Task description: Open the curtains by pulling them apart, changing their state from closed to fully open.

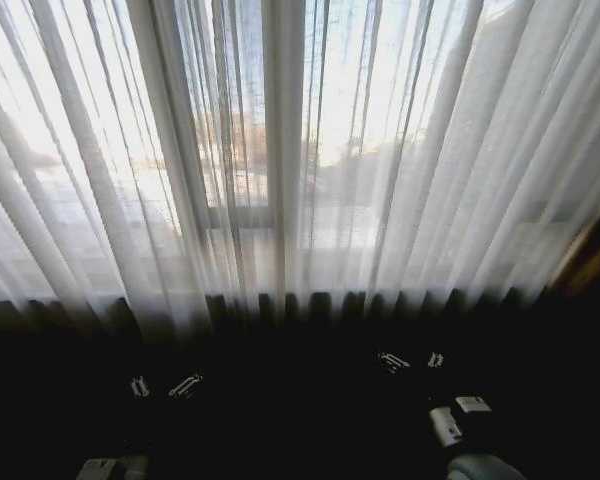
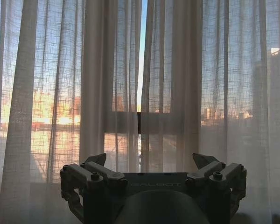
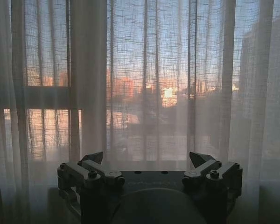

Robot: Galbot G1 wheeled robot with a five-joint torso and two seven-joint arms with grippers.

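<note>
Hanging closed across the window, the curtains ahead of and above both grippers, well apart. Left gripper spread wide, holding nothing; right gripper likewise wide, empty, low before the fabric.

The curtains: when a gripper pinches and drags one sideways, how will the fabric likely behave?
The curtains are sheer, loosely woven and hang in long pleats, so they're probably light and floppy, bunching rather than sliding stiffly. The open weave may snag or slip from the open left gripper.
</note>
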